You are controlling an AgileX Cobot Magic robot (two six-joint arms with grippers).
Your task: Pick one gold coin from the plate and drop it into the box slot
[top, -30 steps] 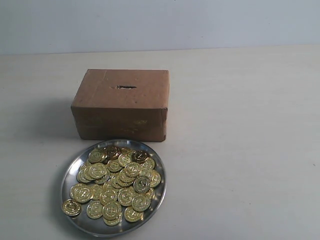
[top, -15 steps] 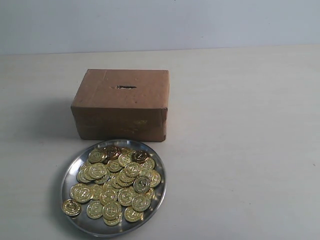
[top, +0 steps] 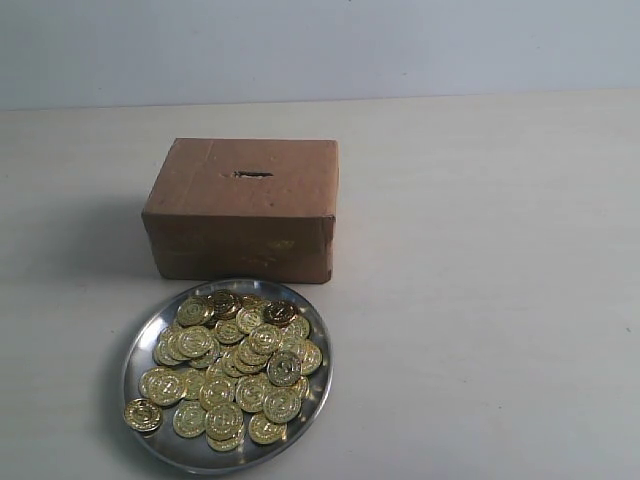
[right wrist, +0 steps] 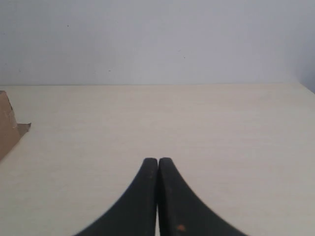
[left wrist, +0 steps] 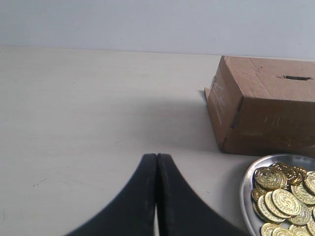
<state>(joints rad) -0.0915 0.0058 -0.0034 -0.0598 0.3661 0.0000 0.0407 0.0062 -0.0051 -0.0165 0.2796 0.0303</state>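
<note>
A brown cardboard box point(top: 240, 210) stands a little left of centre in the exterior view, on a pale table point(top: 480, 300) with a plain light wall point(top: 320, 45) behind it. The box slot point(top: 252, 174), a short dark slit with ragged edges, is cut into the top face near its middle. Just in front of the box, at the lower left of the frame, lies the round steel plate point(top: 172, 444), its far rim almost touching the box's front face. A heap of gold coins point(top: 235, 365) fills most of the plate, many overlapping, a few near the far rim looking darker and more coppery; one coin point(top: 142, 415) sits out on the rim at the lower left, apart from the pile. The left gripper point(left wrist: 156, 158) has its two black fingers pressed together along their length, with nothing between them; it hangs over bare table, with the box point(left wrist: 266, 108), its slot point(left wrist: 298, 77) and part of the plate point(left wrist: 246, 189) with coins point(left wrist: 280, 199) off to one side ahead of it. The right gripper point(right wrist: 157, 161) is likewise fully closed and empty, over open table, with only a corner of the box point(right wrist: 6, 125) at the edge of its view.
</note>
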